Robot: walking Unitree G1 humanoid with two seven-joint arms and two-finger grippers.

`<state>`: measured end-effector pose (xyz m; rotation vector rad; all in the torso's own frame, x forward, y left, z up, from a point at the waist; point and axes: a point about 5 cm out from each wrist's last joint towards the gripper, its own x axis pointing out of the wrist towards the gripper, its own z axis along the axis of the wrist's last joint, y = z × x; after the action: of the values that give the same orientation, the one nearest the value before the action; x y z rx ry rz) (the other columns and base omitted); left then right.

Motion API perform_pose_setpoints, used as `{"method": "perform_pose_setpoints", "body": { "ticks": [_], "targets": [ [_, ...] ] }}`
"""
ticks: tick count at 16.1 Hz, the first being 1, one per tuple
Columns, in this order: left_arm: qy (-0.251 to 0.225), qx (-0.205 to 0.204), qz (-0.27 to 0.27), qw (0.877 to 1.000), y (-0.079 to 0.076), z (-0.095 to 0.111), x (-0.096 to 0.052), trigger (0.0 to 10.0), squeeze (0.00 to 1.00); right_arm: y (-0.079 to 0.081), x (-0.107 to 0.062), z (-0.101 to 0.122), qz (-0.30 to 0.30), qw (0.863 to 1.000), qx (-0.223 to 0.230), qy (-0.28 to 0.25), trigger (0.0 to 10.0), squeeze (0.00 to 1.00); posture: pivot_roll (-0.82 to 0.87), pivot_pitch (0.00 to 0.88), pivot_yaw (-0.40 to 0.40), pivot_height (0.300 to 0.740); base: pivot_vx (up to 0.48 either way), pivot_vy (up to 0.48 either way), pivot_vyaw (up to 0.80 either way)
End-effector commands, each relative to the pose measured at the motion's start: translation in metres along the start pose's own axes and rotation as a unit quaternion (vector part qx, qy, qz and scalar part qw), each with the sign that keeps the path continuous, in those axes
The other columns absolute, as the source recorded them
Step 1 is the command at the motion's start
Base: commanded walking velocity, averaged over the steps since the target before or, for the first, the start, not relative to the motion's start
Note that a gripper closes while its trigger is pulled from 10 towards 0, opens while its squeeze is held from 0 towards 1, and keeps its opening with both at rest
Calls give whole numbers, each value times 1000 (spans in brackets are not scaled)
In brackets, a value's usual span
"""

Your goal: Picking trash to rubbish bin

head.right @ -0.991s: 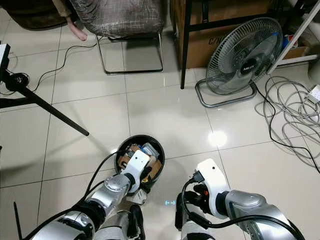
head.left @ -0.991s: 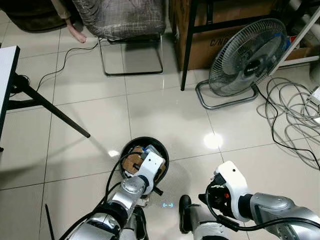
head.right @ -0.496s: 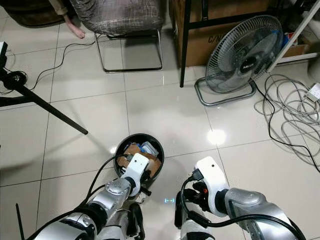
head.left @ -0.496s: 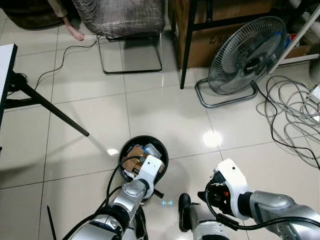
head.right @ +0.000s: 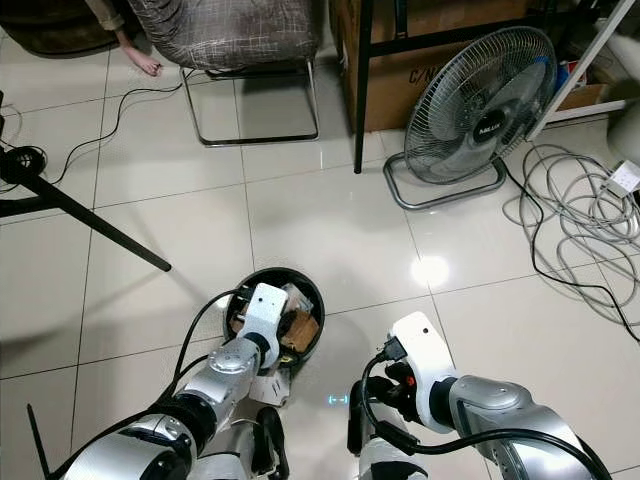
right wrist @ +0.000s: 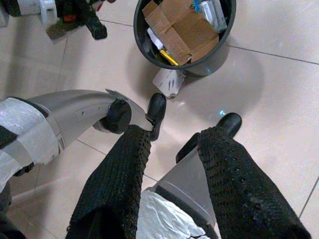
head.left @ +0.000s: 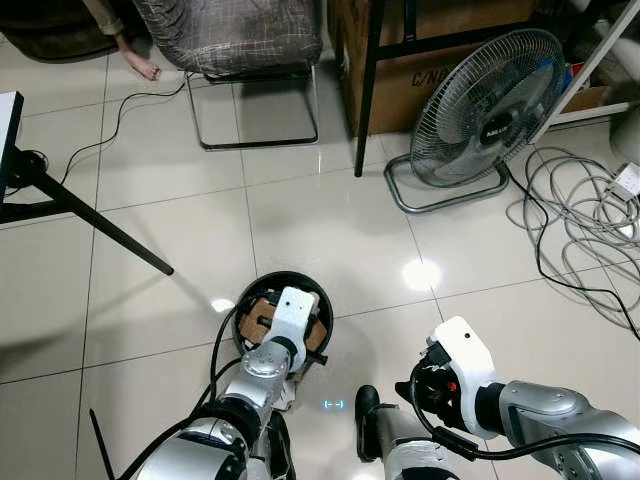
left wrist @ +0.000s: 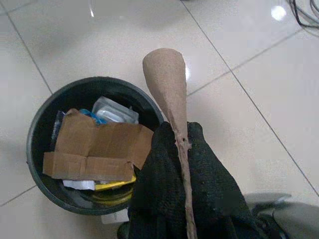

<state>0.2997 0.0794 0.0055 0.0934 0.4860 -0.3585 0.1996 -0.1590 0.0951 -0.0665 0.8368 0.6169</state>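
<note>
A black round rubbish bin (head.left: 250, 291) stands on the tiled floor just before my feet, holding folded cardboard (left wrist: 94, 149), a clear plastic pack and yellow scraps. My left arm's white wrist (head.left: 290, 315) hangs over the bin. In the left wrist view my left gripper (left wrist: 182, 144) is shut on a thin brown cardboard piece (left wrist: 167, 74) that sticks out past the bin's rim (left wrist: 40, 119). My right gripper (right wrist: 174, 134) is open, low at my right side, with nothing between its fingers. A white crumpled paper scrap (right wrist: 168, 81) lies on the floor against the bin.
A floor fan (head.left: 485, 105) stands at the back right, with loose cables (head.left: 580, 215) beside it. A chair with a metal frame (head.left: 250, 90) is straight ahead. A black stand leg (head.left: 95, 225) crosses the left. A person's foot (head.left: 135, 62) is at the top left.
My left wrist has moved forward, further over the bin, with the cardboard piece still held. The view has tilted slightly. The right arm has stayed put.
</note>
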Motion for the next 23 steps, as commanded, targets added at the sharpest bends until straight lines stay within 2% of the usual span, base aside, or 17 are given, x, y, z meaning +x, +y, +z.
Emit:
{"method": "perform_pose_setpoints", "body": {
  "ticks": [1, 3, 4, 5, 23],
  "targets": [
    [12, -5, 8, 1000, 1, -8, -2, 0, 0, 5, 0, -3, 9, 1000, 3, 3, 10000, 0, -359, 340, 42, 740, 0, 0, 0],
    [7, -6, 13, 1000, 2, -7, -2, 0, 0, 5, 0, -2, 9, 1000, 1, 1, 10000, 0, -359, 340, 42, 740, 0, 0, 0],
    [2, -9, 24, 1000, 5, -7, -3, 9176, 1000, 5, 0, -1, 9, 1000, 0, 0, 10000, 0, -359, 340, 42, 740, 0, 0, 0],
    [3, -12, 28, 1000, 7, -8, -3, 10000, 1000, 4, 0, -2, 9, 1000, 0, 0, 10000, 0, -359, 340, 42, 740, 0, 0, 0],
    [7, -19, 36, 999, 8, -10, -4, 10000, 1000, 7, 2, -1, 16, 1000, -1, -4, 10000, 0, -357, 349, 42, 740, 0, 0, 0]
  ]
}}
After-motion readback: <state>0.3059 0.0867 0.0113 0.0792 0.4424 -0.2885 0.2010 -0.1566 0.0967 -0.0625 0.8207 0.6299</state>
